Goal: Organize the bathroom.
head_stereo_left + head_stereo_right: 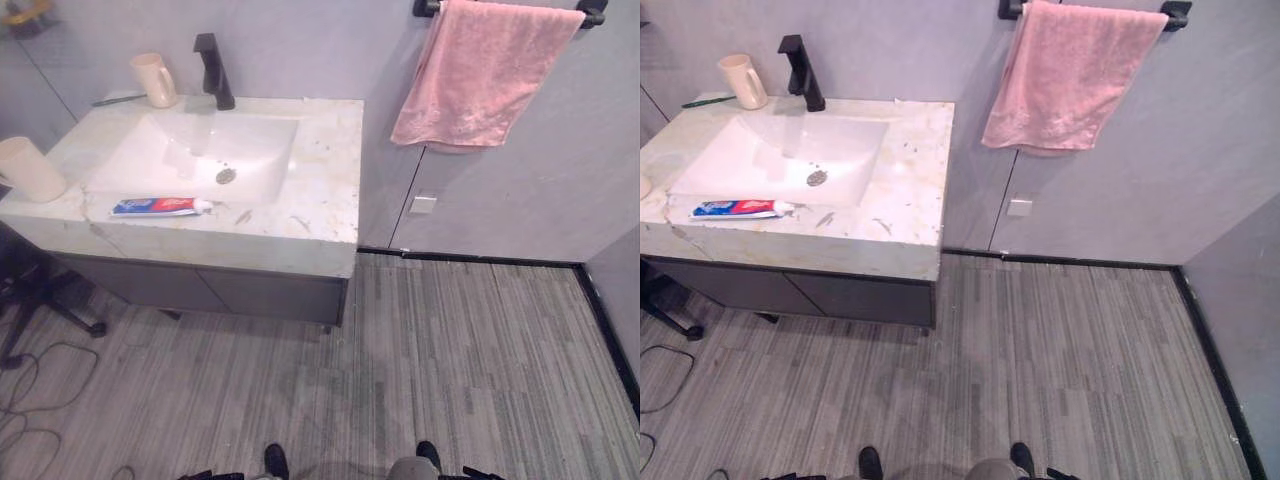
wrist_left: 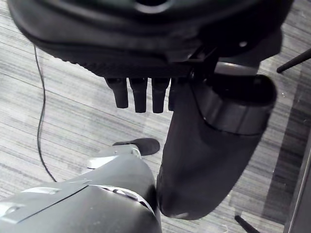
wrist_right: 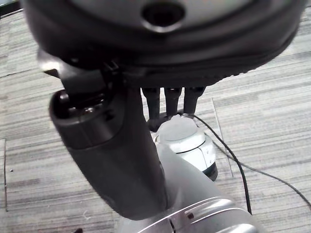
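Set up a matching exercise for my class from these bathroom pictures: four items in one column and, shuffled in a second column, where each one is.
Things
1. red, white and blue toothpaste tube
2. pink towel
3. black tap
4. cream handled mug

Places
A. hanging from the black wall rail
B. upright at the back rim of the white basin
C. lying on the marble countertop in front of the basin
D. standing at the counter's back, left of the tap

Pairs: 1-C, 2-A, 3-B, 4-D
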You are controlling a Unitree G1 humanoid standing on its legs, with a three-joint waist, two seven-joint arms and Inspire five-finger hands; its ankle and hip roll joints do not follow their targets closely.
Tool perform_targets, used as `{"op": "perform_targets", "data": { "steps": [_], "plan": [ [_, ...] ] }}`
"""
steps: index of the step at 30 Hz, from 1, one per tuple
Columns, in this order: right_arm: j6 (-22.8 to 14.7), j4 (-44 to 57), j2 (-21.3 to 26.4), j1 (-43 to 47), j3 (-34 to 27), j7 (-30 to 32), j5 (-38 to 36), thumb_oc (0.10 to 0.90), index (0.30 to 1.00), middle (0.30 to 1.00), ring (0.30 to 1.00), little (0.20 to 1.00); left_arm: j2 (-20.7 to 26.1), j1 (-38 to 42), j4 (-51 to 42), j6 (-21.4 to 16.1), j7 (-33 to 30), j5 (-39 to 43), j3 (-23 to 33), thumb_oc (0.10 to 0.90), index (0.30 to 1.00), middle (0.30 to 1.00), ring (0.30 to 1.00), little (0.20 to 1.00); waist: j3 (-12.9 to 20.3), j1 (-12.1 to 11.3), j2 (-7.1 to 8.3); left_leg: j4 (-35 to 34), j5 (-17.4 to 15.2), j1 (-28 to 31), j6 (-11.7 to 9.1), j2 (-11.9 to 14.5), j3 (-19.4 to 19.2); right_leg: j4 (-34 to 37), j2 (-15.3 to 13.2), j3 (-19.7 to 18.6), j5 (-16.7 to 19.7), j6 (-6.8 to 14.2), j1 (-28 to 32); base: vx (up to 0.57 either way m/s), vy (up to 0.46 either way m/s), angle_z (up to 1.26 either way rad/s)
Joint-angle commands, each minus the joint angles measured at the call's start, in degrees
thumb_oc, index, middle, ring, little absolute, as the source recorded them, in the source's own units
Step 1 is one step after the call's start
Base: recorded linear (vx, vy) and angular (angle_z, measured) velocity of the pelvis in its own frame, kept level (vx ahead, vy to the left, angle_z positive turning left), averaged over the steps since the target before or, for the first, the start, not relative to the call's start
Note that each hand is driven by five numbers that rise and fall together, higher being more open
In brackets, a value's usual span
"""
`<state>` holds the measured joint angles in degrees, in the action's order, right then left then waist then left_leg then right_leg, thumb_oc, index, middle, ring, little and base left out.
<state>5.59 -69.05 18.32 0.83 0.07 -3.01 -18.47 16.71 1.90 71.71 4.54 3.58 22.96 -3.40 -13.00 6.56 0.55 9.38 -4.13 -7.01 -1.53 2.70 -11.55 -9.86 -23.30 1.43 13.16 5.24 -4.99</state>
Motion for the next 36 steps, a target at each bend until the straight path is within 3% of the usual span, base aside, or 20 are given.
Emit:
{"op": "perform_targets", "data": {
  "steps": [1,3,4,5,10,11,12,13,15,17,18,20,21,22,24,25,28,29,32,36],
  "plan": [
    [1.7,1.0,1.7,-0.3,2.0,-0.7,4.9,0.800,0.900,0.900,0.900,0.900,1.8,-4.6,-2.2,0.4,-2.3,-2.9,2.3,0.800,0.900,0.900,0.900,0.900,0.5,-1.8,-2.07,2.0,-3.4,0.2,1.9,0.7,-1.4,-2.5,2.5,3.9,-7.1,4.5,-2.1,0.21,0.323,-0.45],
    [2.3,1.1,1.3,-1.1,2.7,-0.8,3.0,0.800,0.900,0.900,0.900,0.900,3.2,-4.6,-2.5,1.3,-3.0,-5.1,2.3,0.800,0.900,0.900,0.900,0.900,1.2,-1.1,-1.84,-0.6,-1.8,1.6,2.6,-0.6,-1.3,-5.2,10.8,3.1,-11.5,4.1,-3.5,0.20,0.183,-0.51],
    [2.1,1.2,1.2,-1.4,2.8,-0.4,2.6,0.800,0.900,0.900,0.900,0.900,3.5,-4.3,-2.6,1.6,-2.9,-5.8,2.2,0.800,0.900,0.900,0.900,0.900,1.3,-0.8,-1.66,-0.8,-1.7,1.7,2.6,-1.1,-1.0,-4.9,12.7,3.3,-12.5,3.9,-3.6,0.25,0.149,-0.29],
    [1.3,1.6,1.0,-2.5,2.6,0.7,1.3,0.800,0.900,0.900,0.900,0.900,4.2,-3.3,-2.7,2.2,-2.9,-7.2,1.6,0.800,0.900,0.900,0.900,0.900,1.8,0.0,-0.94,-0.8,-1.6,1.9,2.4,-2.9,0.0,-2.6,17.5,4.1,-13.9,3.4,-3.8,0.18,0.086,0.23],
    [-0.3,-0.3,1.0,-4.2,1.5,0.4,-0.7,0.800,0.900,0.900,0.900,0.900,4.7,0.8,-4.7,3.3,-4.4,-6.3,-0.8,0.800,0.900,0.900,0.900,0.900,3.2,2.4,-0.65,-1.0,-1.7,3.7,2.4,-8.0,3.8,-2.1,24.0,7.2,-13.4,1.4,-7.2,0.21,0.064,0.58],
    [-0.4,-0.6,1.1,-4.5,1.2,0.9,-0.6,0.800,0.900,0.900,0.900,0.900,4.3,1.9,-5.0,3.2,-3.9,-5.1,-1.2,0.800,0.900,0.900,0.900,0.900,3.1,2.9,-1.08,4.9,-2.4,2.7,1.8,-8.2,4.2,-4.2,23.8,7.6,-15.1,-0.1,-6.7,0.10,0.020,0.57],
    [-0.4,-0.6,1.1,-4.5,1.2,0.9,-0.6,0.800,0.900,0.900,0.900,0.900,4.3,1.9,-5.0,3.2,-3.9,-5.1,-1.2,0.800,0.900,0.900,0.900,0.900,3.1,2.9,-1.08,4.9,-2.4,2.7,1.8,-8.2,4.2,-4.2,23.8,7.6,-15.1,-0.1,-6.7,0.18,0.036,0.92],
    [-0.5,0.5,2.1,-5.2,1.6,1.6,-1.0,0.800,0.900,0.900,0.900,0.900,3.6,2.5,-7.1,4.1,-2.5,-5.2,-1.9,0.800,0.900,0.900,0.900,0.900,1.7,4.0,-1.28,27.5,3.1,-4.9,-2.5,-5.0,2.4,-3.9,22.6,6.6,-16.9,-2.7,-3.4,0.11,0.018,0.72],
    [-0.4,0.8,2.3,-5.4,1.6,1.8,-1.0,0.800,0.900,0.900,0.900,0.900,3.5,2.4,-7.5,4.4,-2.5,-4.9,-1.9,0.800,0.900,0.900,0.900,0.900,1.6,4.1,-1.17,30.5,3.8,-6.7,-2.8,-4.3,2.2,-3.8,22.2,6.4,-16.8,-2.9,-3.0,0.08,0.014,0.54],
    [-0.5,1.7,2.9,-5.4,1.8,1.7,-1.7,0.800,0.900,0.900,0.900,0.900,3.1,1.8,-8.5,5.1,-2.2,-5.0,-1.1,0.800,0.900,0.900,0.900,0.900,1.1,3.9,-1.22,35.1,4.3,-10.9,-2.5,-1.1,3.0,-3.6,21.1,6.3,-16.8,-3.6,-1.7,0.11,0.055,0.09],
    [-0.8,1.3,3.0,-4.8,1.8,1.5,-1.5,0.800,0.900,0.900,0.900,0.900,3.3,1.0,-7.7,4.2,-0.9,-6.0,-0.8,0.800,0.900,0.900,0.900,0.900,0.9,3.7,-1.28,27.8,3.8,-8.0,-0.4,3.1,2.7,-3.4,20.5,5.7,-17.3,-3.8,-0.3,0.13,0.077,-0.09],
    [-0.9,1.0,3.0,-4.7,1.8,1.5,-1.3,0.800,0.900,0.900,0.900,0.900,3.4,0.8,-7.4,4.0,-0.7,-6.2,-0.8,0.800,0.900,0.900,0.900,0.900,1.0,3.7,-1.39,25.4,4.1,-6.9,-0.3,3.8,2.6,-3.5,20.4,5.6,-17.5,-3.8,-0.2,0.26,0.305,-0.62],
    [-0.6,-0.8,3.6,-3.0,1.4,2.0,0.3,0.800,0.900,0.900,0.900,0.900,3.7,-1.8,-4.6,1.2,0.4,-6.8,-0.7,0.800,0.900,0.900,0.900,0.900,2.6,3.8,-4.16,-5.7,11.2,2.2,-3.2,12.5,7.2,-3.3,20.1,2.8,-19.8,-2.5,0.2,0.52,0.656,-1.09],
    [0.0,-0.9,3.9,-2.8,1.5,1.8,0.7,0.800,0.900,0.900,0.900,0.900,3.7,-2.7,-3.5,-0.2,0.2,-7.5,0.0,0.800,0.900,0.900,0.900,0.900,2.8,3.3,-4.26,-9.4,13.0,2.7,-4.5,14.9,9.7,-1.6,19.2,2.0,-19.6,-1.9,1.3,0.53,0.668,-1.01],
    [0.5,-0.9,4.1,-2.6,1.4,1.9,0.7,0.800,0.900,0.900,0.900,0.900,3.6,-3.4,-2.7,-1.0,-0.4,-7.9,0.7,0.800,0.900,0.900,0.900,0.900,2.9,2.8,-4.39,-10.0,13.3,3.0,-4.9,16.0,11.5,-0.8,18.2,1.5,-19.7,-1.4,2.0,0.23,0.289,-0.15],
    [0.5,-1.2,4.3,-1.9,2.0,1.7,1.5,0.800,0.900,0.900,0.900,0.900,3.4,-4.0,-1.7,-1.8,-1.1,-7.0,1.5,0.800,0.900,0.900,0.900,0.900,2.8,2.0,-4.97,-9.4,12.5,3.4,-5.0,15.5,14.8,-1.1,16.9,0.2,-19.7,-0.6,1.6,0.23,0.458,0.16],
    [0.5,-1.5,4.5,-0.7,2.2,1.5,3.5,0.800,0.900,0.900,0.900,0.900,3.8,-4.4,-0.3,-2.4,-1.4,-7.1,3.6,0.800,0.900,0.900,0.900,0.900,2.2,2.0,-5.94,-7.3,9.7,4.2,-5.3,14.1,10.3,-2.8,14.2,-0.8,-19.6,1.5,-0.1,0.11,0.402,-0.40],
    [0.0,-0.7,4.2,-0.7,2.1,2.1,3.3,0.800,0.900,0.900,0.900,0.900,4.8,-2.9,0.0,-0.7,-1.6,-5.6,3.0,0.800,0.900,0.900,0.900,0.900,1.7,3.5,-7.09,-9.1,9.1,5.2,-5.5,12.5,4.2,-3.3,12.0,0.6,-18.9,3.3,-1.1,0.05,0.359,-0.47],
    [-0.2,0.4,4.0,-1.2,2.1,2.5,2.9,0.800,0.900,0.900,0.900,0.900,5.8,-2.0,0.3,0.0,-1.1,-4.9,2.7,0.800,0.900,0.900,0.900,0.900,2.1,4.3,-7.25,-8.0,7.3,4.8,-5.1,10.4,3.2,-2.0,9.9,-0.2,-17.2,5.0,-1.3,0.09,0.398,0.55],
    [-0.2,1.1,2.9,-1.8,2.6,2.8,3.6,0.800,0.900,0.900,0.900,0.900,5.7,-2.1,-0.2,0.6,-2.1,-3.9,3.5,0.800,0.900,0.900,0.900,0.900,3.1,3.5,-5.29,-4.1,3.6,2.8,-3.8,8.1,3.0,1.3,7.8,-1.6,-13.9,6.1,-0.7,0.09,0.195,0.04]
  ]
}}
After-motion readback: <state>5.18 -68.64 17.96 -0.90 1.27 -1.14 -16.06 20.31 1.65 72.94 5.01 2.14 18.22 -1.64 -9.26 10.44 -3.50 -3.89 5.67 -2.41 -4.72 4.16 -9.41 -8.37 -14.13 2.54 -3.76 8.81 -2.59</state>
